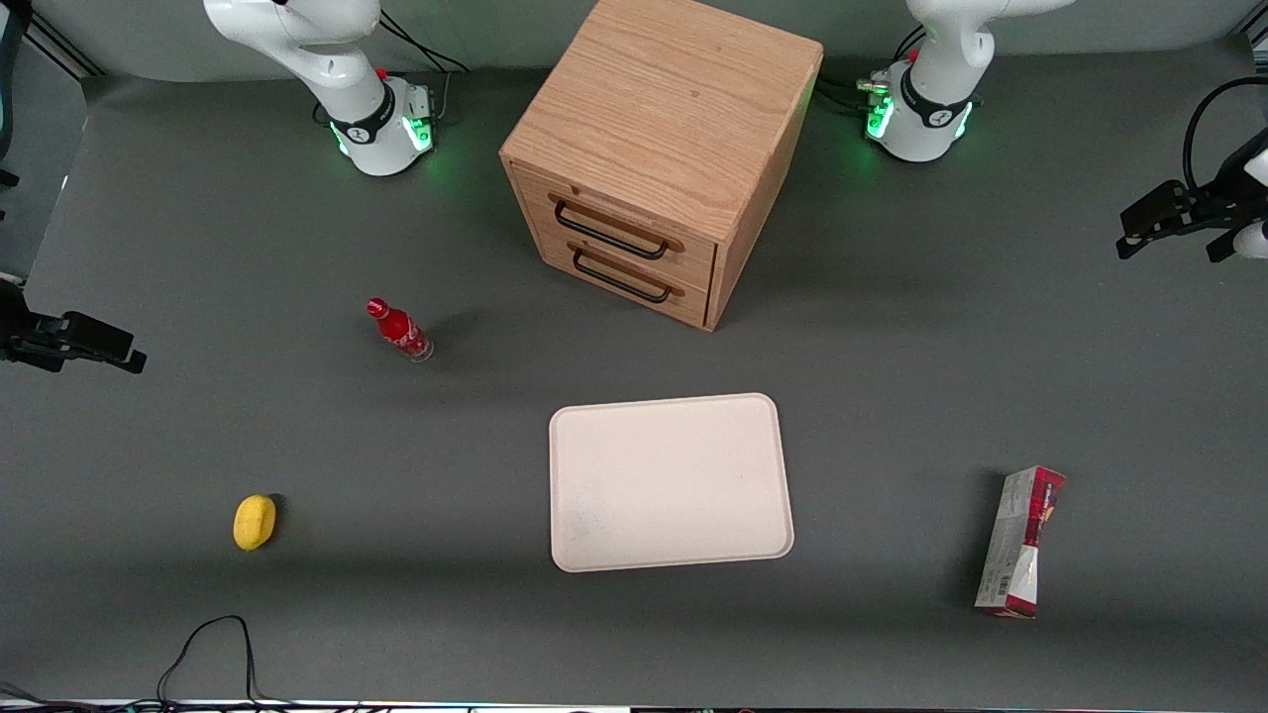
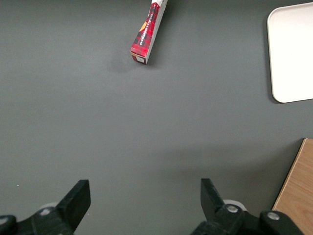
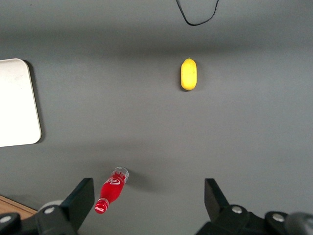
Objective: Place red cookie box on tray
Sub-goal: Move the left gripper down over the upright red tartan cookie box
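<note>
Front view: the box [image 1: 1020, 543] lies on the table toward the working arm's end, well apart from the tray [image 1: 671, 482]. The gripper [image 1: 1164, 226] hangs farther from the camera than the box.

Left wrist view: the gripper [image 2: 145, 196] is spread wide, holding nothing; the box [image 2: 148, 33] lies well apart from it, the tray [image 2: 292, 51] off to the side.

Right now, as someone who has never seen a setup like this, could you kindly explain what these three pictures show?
Two robot arms stand at a grey table. One picture looks down from the front; the other two come from cameras on the arms' wrists. The working arm's gripper hangs open above bare table, holding nothing. On the table are the red cookie box, lying toward the working arm's end, the tray in the middle with nothing on it, a wooden drawer cabinet, a small red bottle and a yellow object toward the parked arm's end.
</note>
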Controlling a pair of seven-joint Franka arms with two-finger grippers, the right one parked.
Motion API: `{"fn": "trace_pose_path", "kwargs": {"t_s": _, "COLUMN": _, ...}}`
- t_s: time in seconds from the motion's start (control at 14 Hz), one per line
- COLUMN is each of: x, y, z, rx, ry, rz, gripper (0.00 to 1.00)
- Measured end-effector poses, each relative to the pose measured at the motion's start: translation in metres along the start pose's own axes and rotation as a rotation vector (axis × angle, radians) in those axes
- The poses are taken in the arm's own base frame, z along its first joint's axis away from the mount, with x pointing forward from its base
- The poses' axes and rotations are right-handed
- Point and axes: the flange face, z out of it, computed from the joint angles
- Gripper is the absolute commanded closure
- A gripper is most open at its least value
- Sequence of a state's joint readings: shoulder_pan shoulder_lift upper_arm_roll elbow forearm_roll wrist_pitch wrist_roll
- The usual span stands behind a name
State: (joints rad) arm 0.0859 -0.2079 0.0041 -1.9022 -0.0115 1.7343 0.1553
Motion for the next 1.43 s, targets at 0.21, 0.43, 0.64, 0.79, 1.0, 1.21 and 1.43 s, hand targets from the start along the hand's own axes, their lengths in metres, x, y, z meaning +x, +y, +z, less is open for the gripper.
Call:
{"fn": "trace_pose_path", "kwargs": {"t_s": 0.21, "x": 0.001, "y": 0.001, "z": 0.001, "rx": 0.001, "ry": -0.003, "rz": 0.002, "gripper": 0.00}}
{"fn": "trace_pose_path", "kwargs": {"t_s": 0.43, "x": 0.006, "y": -0.003, "z": 0.012, "rx": 0.044, "ry": -0.024, "rz": 0.014, "gripper": 0.00}}
{"fn": "trace_pose_path", "kwargs": {"t_s": 0.64, "x": 0.024, "y": -0.011, "z": 0.034, "rx": 0.069, "ry": -0.047, "rz": 0.046, "gripper": 0.00}}
{"fn": "trace_pose_path", "kwargs": {"t_s": 0.79, "x": 0.050, "y": -0.017, "z": 0.036, "rx": 0.072, "ry": -0.042, "rz": 0.104, "gripper": 0.00}}
{"fn": "trace_pose_path", "kwargs": {"t_s": 1.0, "x": 0.095, "y": -0.023, "z": 0.044, "rx": 0.076, "ry": -0.033, "rz": 0.197, "gripper": 0.00}}
{"fn": "trace_pose_path", "kwargs": {"t_s": 1.21, "x": 0.137, "y": -0.030, "z": 0.079, "rx": 0.072, "ry": -0.051, "rz": 0.280, "gripper": 0.00}}
{"fn": "trace_pose_path", "kwargs": {"t_s": 1.43, "x": 0.172, "y": -0.033, "z": 0.119, "rx": 0.065, "ry": -0.076, "rz": 0.315, "gripper": 0.00}}
